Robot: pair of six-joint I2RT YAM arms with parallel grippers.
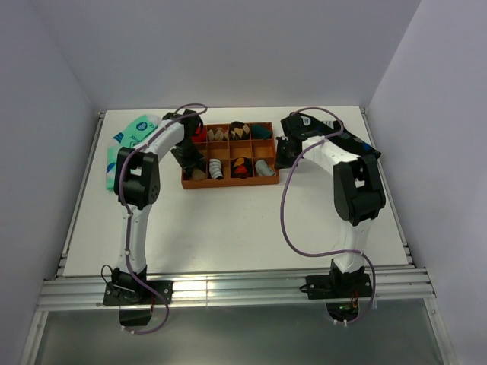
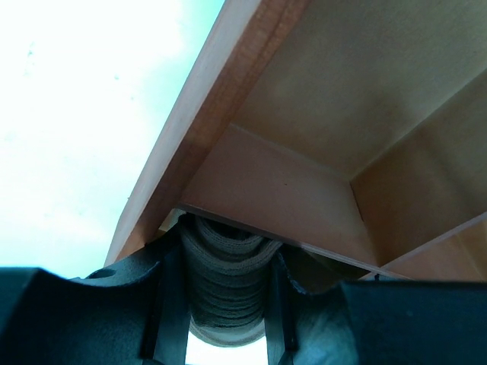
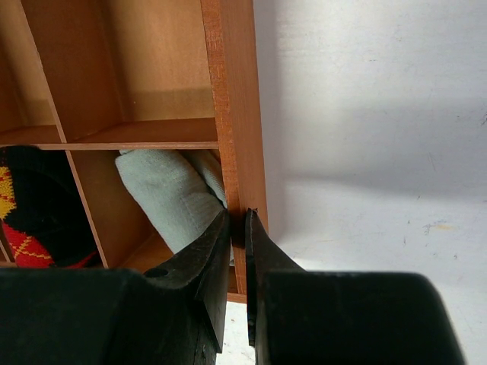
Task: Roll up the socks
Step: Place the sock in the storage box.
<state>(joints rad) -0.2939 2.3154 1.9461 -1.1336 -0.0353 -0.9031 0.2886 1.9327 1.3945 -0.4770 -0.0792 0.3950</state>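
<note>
left gripper [image 2: 227, 262] is clamped on a rolled tan-brown knit sock [image 2: 228, 304], apparently at the near-left compartment of the partitioned wooden tray [image 2: 251, 182]. right gripper [image 3: 237, 222] pinches the tray's right wall, beside a pale grey-green rolled sock [image 3: 171, 194]. tray sits on the white bench [image 1: 228, 228].

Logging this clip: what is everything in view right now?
wooden tray: one, orange-brown, table centre
tan sock roll: one, at the tray's left end
pale grey sock: one, tray's near right compartment
black-red-yellow sock: one, next compartment leftward
other rolled socks: several, mixed colours, back and near rows
mint-green socks: dotted, count unclear, table's far left
table: one, white
left fingers: black, gripping the tan sock roll
right fingers: black, clamping the tray's right wall
</note>
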